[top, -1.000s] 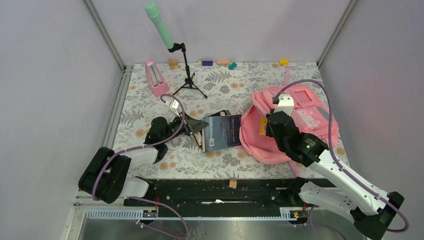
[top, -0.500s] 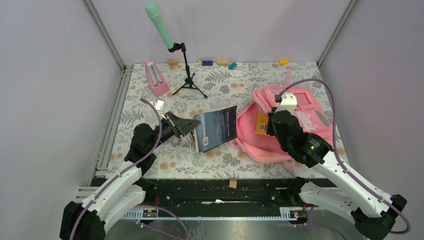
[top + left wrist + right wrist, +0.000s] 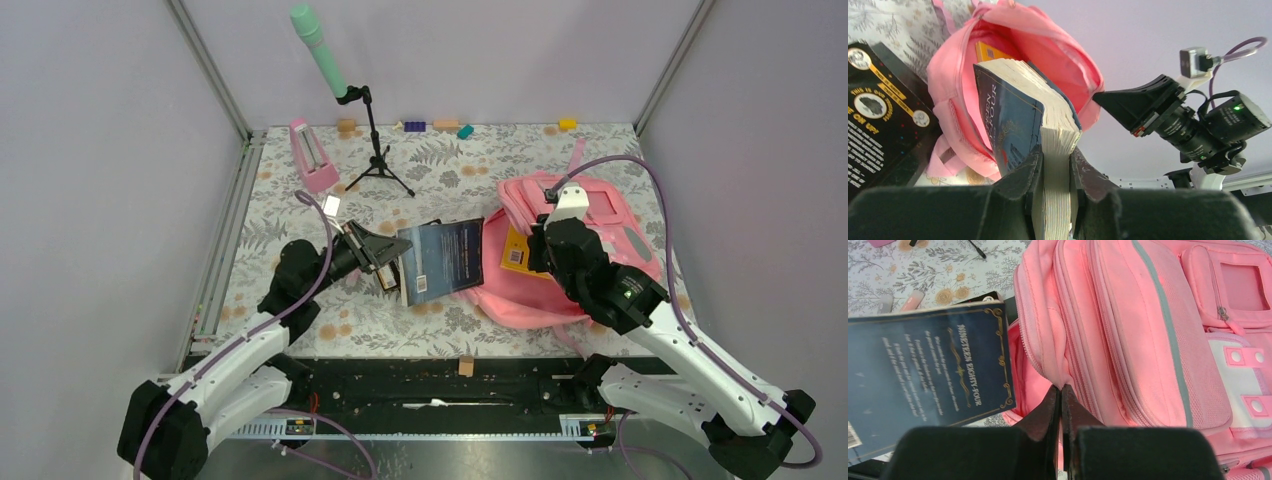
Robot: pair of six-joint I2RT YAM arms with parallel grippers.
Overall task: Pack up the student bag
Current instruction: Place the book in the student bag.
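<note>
1. Left section. A pink metronome (image 3: 313, 157) stands at the far left of the floral table (image 3: 280, 215). Beside it, a mint-green microphone (image 3: 318, 50) is mounted on a black tripod stand (image 3: 378, 160).

2. The left gripper (image 3: 385, 252) is clamped on a dark blue book (image 3: 440, 262). The left wrist view shows the left gripper (image 3: 1055, 155) with one finger on each cover and the page block between them. The book (image 3: 1013, 115) is held edge-up. Its far end points into the open mouth of the student bag (image 3: 1058, 55). A black item with gold lettering (image 3: 878, 125) lies on the table just beside the bag.

3. Centre-right section. The student bag (image 3: 590, 230) lies on the table right of centre, with its front pockets facing up and its main opening turned toward the book. A yellow-orange item (image 3: 515, 250) is visible inside the opening.

4. The right gripper (image 3: 537, 258) is closed on the fabric rim of the bag's main opening. In the right wrist view, the right gripper (image 3: 1060, 390) has its fingers pressed together with the pink edge pinched between them. The grey strip and the front pockets of the bag (image 3: 1128, 340) lie to the right of the fingers. The book (image 3: 928, 375) sits to the left, with its back cover facing the camera.

5. Back edge. Small coloured blocks (image 3: 446, 124) are lined up along the far wall.
</note>
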